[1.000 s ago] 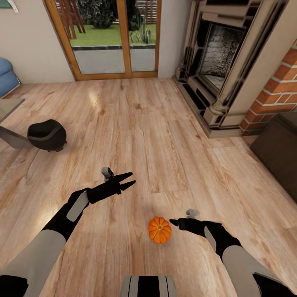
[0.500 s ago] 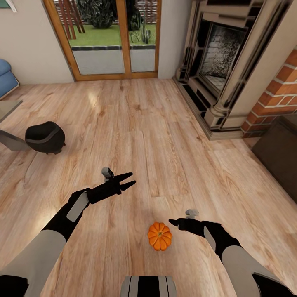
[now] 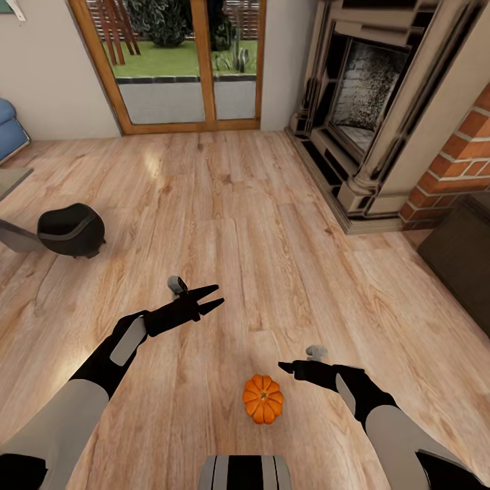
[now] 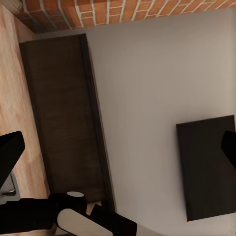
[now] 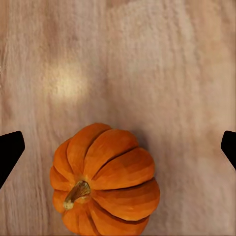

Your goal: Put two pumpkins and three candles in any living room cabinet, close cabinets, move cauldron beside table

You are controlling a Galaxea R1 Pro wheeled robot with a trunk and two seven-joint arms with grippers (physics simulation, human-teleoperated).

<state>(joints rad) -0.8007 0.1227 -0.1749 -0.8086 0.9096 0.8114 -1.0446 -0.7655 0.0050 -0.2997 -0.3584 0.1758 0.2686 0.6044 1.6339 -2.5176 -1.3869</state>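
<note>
A small orange pumpkin [image 3: 263, 399] lies on the wooden floor just ahead of my base. My right gripper [image 3: 286, 368] hovers open a little above and to the right of it. In the right wrist view the pumpkin [image 5: 104, 181] sits between the wide-spread fingers of the right gripper [image 5: 118, 147], untouched. My left gripper [image 3: 214, 297] is open and empty, held over bare floor further ahead. The black cauldron [image 3: 71, 230] stands at the far left beside a grey table [image 3: 12, 236]. The dark-brown cabinet [image 3: 459, 252] shows at the right edge, shut [image 4: 64, 118]. No candles are in view.
A stone fireplace [image 3: 361, 102] and a brick column [image 3: 463, 156] stand at the right. Glass doors [image 3: 187, 61] are straight ahead and a blue sofa [image 3: 10, 126] is at the far left. A dark flat panel [image 4: 206, 167] hangs on the wall near the cabinet.
The whole view has crept forward, so the pumpkin and cauldron sit lower in the picture. Both arms keep their pose and both grippers stay open.
</note>
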